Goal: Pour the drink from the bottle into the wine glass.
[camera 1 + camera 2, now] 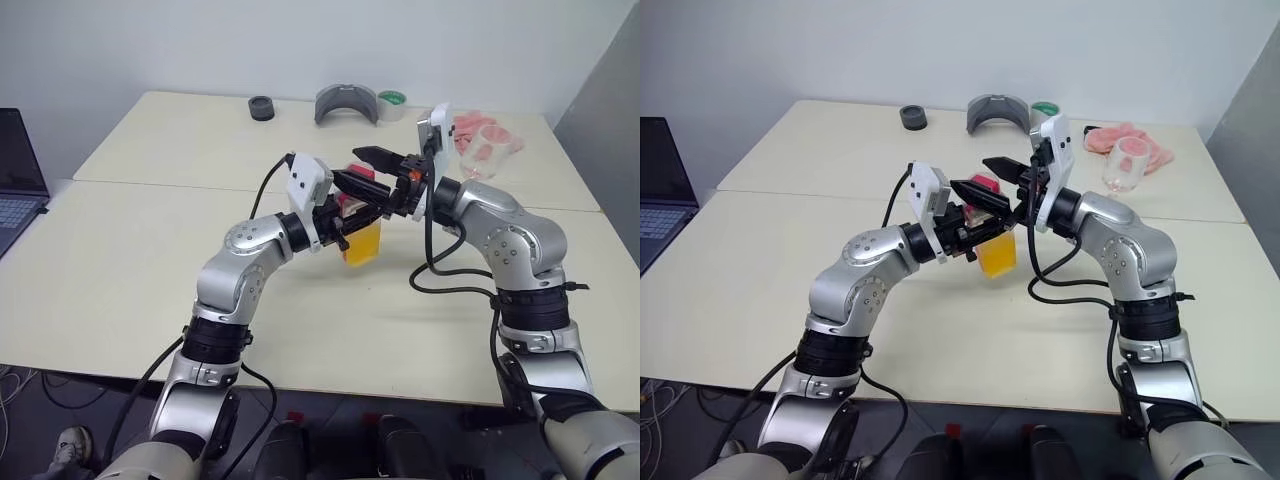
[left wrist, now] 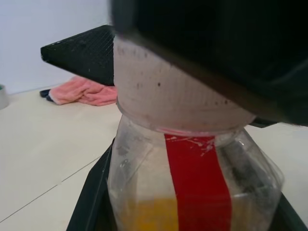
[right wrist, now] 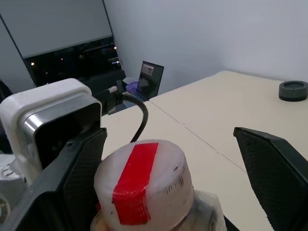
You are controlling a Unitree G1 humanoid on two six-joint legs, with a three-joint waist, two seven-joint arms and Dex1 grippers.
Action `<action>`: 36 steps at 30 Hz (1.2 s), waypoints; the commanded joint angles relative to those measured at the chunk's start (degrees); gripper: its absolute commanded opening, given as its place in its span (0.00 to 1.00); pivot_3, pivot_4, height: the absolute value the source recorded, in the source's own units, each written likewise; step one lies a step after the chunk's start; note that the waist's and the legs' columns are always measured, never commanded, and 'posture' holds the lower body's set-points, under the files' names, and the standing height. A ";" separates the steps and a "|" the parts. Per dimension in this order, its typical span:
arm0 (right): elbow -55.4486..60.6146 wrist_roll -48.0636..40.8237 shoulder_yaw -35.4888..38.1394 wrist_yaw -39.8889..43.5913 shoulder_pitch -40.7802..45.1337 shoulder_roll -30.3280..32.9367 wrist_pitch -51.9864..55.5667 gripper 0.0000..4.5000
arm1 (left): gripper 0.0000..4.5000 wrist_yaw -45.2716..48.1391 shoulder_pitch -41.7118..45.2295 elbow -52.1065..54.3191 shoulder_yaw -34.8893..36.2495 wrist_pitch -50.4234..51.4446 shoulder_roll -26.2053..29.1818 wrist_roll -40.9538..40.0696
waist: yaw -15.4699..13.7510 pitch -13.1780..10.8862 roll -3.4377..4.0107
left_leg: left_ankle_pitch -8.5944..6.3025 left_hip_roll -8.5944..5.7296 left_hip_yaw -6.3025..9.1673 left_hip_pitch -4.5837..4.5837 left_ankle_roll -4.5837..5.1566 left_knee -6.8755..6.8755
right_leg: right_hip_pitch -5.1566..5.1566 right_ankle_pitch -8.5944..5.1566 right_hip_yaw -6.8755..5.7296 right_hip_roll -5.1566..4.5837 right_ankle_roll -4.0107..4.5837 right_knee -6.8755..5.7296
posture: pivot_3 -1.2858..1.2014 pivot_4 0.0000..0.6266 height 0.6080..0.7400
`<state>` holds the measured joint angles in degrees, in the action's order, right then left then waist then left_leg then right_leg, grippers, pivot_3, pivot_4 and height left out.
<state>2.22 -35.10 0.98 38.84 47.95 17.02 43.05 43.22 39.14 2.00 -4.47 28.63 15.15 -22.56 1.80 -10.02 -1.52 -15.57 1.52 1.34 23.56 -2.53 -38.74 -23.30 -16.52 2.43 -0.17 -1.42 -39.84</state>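
My left gripper (image 1: 350,208) is shut on the bottle (image 1: 362,240) and holds it upright above the middle of the table. The lower part of the bottle holds the orange-yellow drink (image 1: 997,255). In the wrist views its cap (image 3: 139,190) looks whitish with a red strip, which runs on down the label (image 2: 197,187). My right gripper (image 1: 375,178) is open, with one black finger (image 3: 82,178) on each side of the cap and not touching it. The empty wine glass (image 1: 1126,163) stands upright at the back right.
A pink cloth (image 1: 1135,138) lies behind the wine glass. A grey curved object (image 1: 345,105), a roll of tape (image 1: 392,100) and a black round item (image 1: 262,108) sit along the table's far edge. A laptop (image 1: 15,180) is off to the left.
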 commanded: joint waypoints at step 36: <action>13.16 -2.68 0.57 -5.35 -3.94 1.39 1.43 0.54 | 0.40 1.60 3.57 -3.24 0.97 -5.08 0.87 0.82 | 0.00 -0.03 0.03 | 0.00 0.00 0.02 0.03 0.01 0.00 | 0.00 0.00 -0.01 0.01 -0.01 0.05 | 0.52 0.24 1.00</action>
<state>13.59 -37.24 1.56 32.70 43.49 18.22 45.40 44.47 40.81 -3.41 -4.27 25.42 16.10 -21.25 1.80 -10.05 -1.49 -15.58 1.52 1.36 23.58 -2.53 -38.74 -23.31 -16.52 2.42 -0.16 -1.43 -39.79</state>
